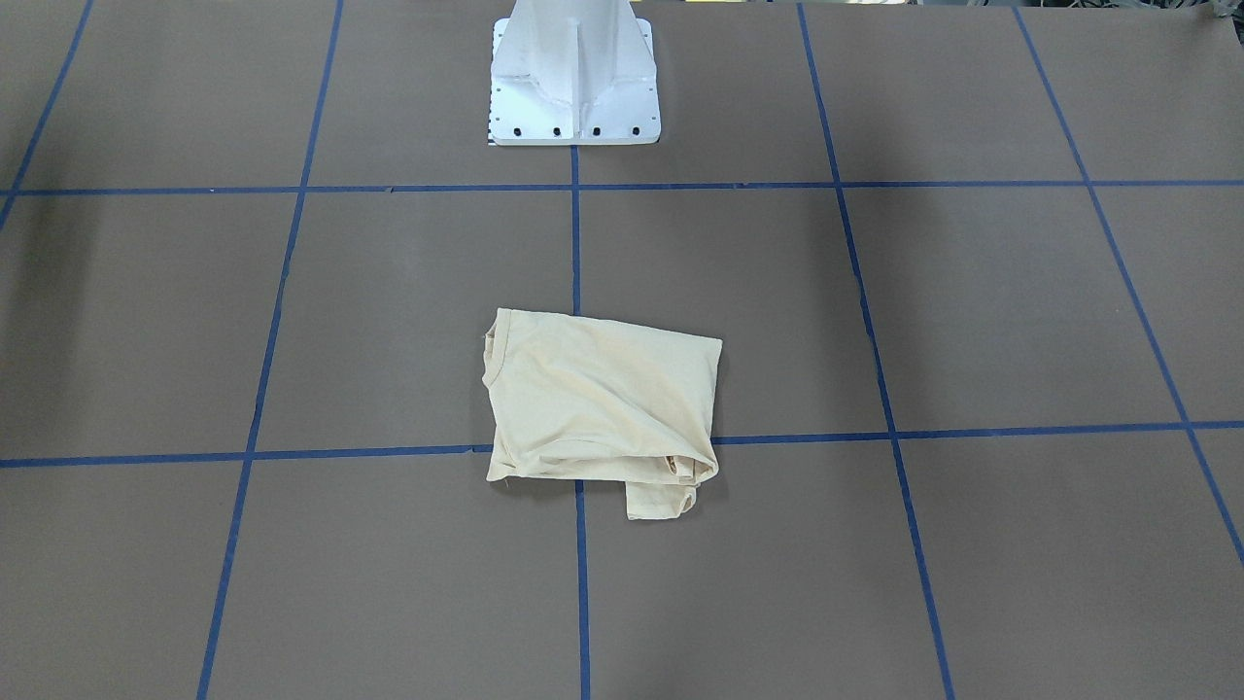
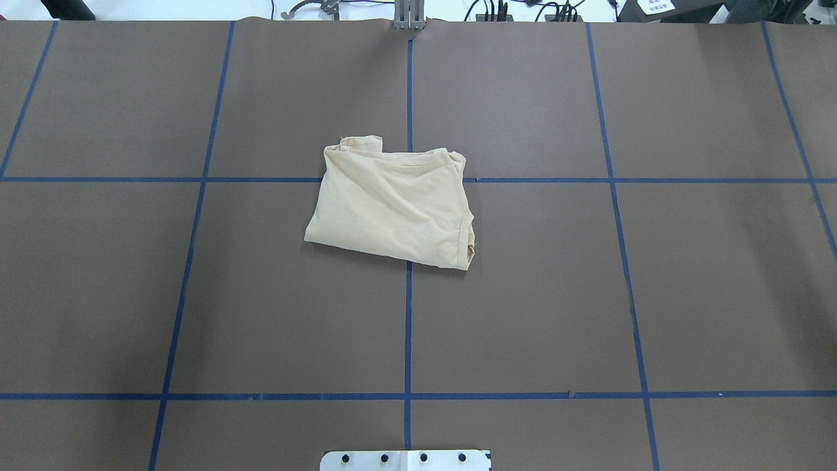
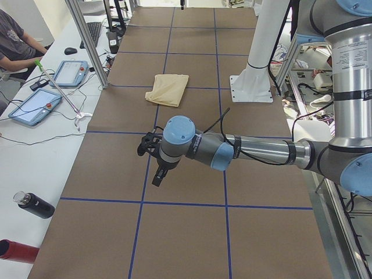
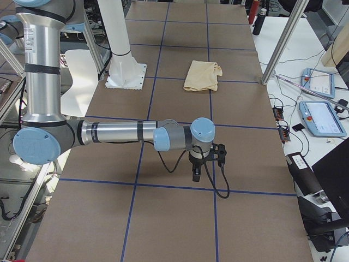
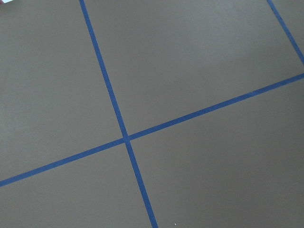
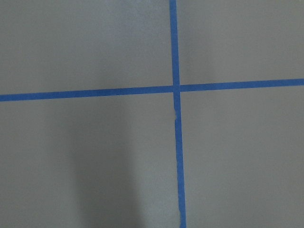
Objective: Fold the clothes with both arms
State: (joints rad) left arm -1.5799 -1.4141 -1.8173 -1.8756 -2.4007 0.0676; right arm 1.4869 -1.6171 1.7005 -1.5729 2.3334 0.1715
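Where blue tape lines [image 2: 409, 98] cross, the folded T-shirt [image 2: 392, 203] lies.

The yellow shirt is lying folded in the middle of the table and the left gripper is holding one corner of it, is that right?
Not quite. The shirt lies folded in the middle of the table, but the left gripper holds no corner of it: the exterior left view shows it well apart from the shirt.
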